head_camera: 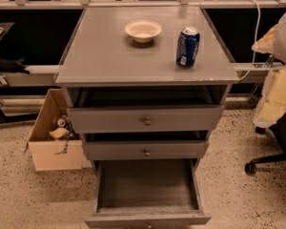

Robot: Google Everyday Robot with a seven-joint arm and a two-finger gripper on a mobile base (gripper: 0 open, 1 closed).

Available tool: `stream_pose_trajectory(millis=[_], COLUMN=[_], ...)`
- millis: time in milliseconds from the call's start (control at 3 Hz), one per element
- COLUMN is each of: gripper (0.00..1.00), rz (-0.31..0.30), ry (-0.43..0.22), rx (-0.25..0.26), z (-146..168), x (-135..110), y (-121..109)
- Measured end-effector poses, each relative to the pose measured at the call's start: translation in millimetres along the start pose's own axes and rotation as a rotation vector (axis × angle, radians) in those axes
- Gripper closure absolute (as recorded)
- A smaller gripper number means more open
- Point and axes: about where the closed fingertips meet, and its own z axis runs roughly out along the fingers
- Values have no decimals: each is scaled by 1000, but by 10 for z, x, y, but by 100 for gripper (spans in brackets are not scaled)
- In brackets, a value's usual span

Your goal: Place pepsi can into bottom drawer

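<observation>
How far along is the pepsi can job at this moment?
Done: the bottom drawer stands pulled open. In hand: nothing; the gripper sits at the right edge, apart from the pepsi can. Left: pick and place, since the can stands upright on the cabinet top beside the white bowl.

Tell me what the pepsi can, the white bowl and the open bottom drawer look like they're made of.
Pepsi can: likely aluminium, with a glossy blue printed wall and a bare silver top.
Bowl: matte white with a thin rim, perhaps paper or foam; the look leaves it open.
Bottom drawer: probably wood, with a matte grey front and dark grain lines showing inside.
The end effector is in view.
</observation>
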Motion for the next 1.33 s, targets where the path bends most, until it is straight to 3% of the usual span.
stream_pose_trajectory(millis=[333,667,1000,1333], gripper=[0,0,0,0], rz=[0,29,93,96], ry=[0,-57,-178,-181], rx=[0,8,18,23], z=[0,163,634,641], x=[0,-33,-168,-174], y=[0,-203,-654,-676])
